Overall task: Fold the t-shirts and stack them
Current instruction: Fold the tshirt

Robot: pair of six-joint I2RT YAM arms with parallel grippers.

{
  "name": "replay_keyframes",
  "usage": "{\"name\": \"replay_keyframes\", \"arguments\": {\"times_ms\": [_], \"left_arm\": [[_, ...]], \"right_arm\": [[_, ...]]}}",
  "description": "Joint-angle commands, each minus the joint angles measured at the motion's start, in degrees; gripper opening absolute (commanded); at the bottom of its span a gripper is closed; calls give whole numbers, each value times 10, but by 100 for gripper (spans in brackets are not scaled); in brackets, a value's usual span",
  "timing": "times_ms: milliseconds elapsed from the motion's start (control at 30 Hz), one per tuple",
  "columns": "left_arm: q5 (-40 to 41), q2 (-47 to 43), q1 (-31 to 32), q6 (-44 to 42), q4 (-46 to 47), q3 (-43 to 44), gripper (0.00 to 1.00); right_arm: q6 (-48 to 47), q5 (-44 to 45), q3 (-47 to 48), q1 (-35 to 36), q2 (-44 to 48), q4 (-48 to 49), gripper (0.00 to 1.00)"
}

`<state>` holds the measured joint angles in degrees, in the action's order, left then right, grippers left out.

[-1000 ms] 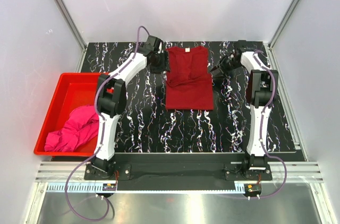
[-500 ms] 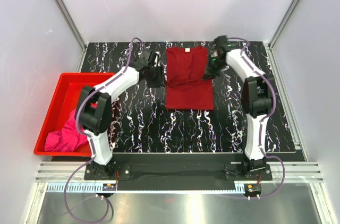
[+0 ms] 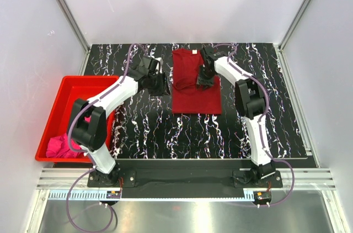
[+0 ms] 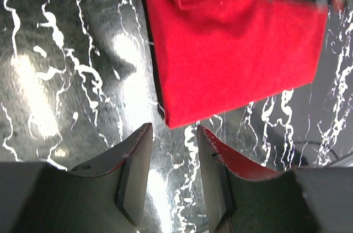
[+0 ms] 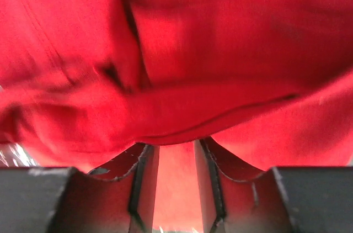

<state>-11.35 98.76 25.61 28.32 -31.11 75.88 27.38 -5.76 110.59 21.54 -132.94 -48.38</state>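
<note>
- Crimson shirt (image 3: 193, 98) lies on the far middle of the surface (image 3: 165, 133). It is soft matte cloth: the near half is a tidy rectangle, the far half is rumpled with a crease across it. A small pale label (image 3: 194, 52) sits at the collar on the far edge.
- The surface is black with thin white veins. Only the left wrist view shows its gloss, as pale glare patches on the surface (image 4: 83, 67).
- Left arm (image 3: 118, 90): from above, its jaws sit just beside the shirt's left edge.
- Left wrist view: the left jaws are released and stand apart over bare surface with nothing between them. A layered corner of the crimson shirt (image 4: 237, 56) lies just ahead of the tips.
- Right arm (image 3: 227, 69): from above, its jaws are over the shirt's far right part, and the contact is hidden.
- Right wrist view is blurred and filled by the crimson shirt (image 5: 220, 34). A rolled fold lies across the tips of the right jaws, which are slightly parted. We cannot tell whether they pinch the cloth.
- Pink shirt (image 3: 58, 147) is crumpled at the near end of the rigid red bin (image 3: 77, 103), left of the surface. The left arm partly hides it, and only the top view shows it.
</note>
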Motion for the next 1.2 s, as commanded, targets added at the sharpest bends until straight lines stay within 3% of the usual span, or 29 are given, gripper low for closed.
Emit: {"name": "replay_keyframes", "arguments": {"times_ms": [0, 133, 233, 300, 433, 667, 833, 867, 1167], "left_arm": [[-7, -44, -1, -8, 18, -22, 43], [-12, -64, -1, -10, 26, -41, 43], [-31, -60, 0, -15, 45, -45, 46], [-57, -44, -1, -19, 68, -37, 51], [-98, 5, -1, -2, 135, -14, 54], [-159, 128, 5, 75, 233, 53, 48], [-120, 164, 7, 84, 181, 53, 37], [-104, 171, 7, 84, 157, 51, 36], [-70, 128, 59, 56, 111, -84, 32]], "right_arm": [[5, 48, 102, -1, -41, 0, 39], [-9, 75, 309, -2, -116, -56, 46], [-16, 74, 397, -11, -154, -94, 50], [-16, 70, 387, -15, -140, -100, 50], [-24, 41, 206, -22, -50, -41, 51], [-31, -79, 47, -45, 60, -3, 51], [-28, -178, -55, -49, 84, 40, 44], [-29, -181, -72, -50, 91, 43, 40], [-5, -186, -328, -54, 188, 130, 37]]}}
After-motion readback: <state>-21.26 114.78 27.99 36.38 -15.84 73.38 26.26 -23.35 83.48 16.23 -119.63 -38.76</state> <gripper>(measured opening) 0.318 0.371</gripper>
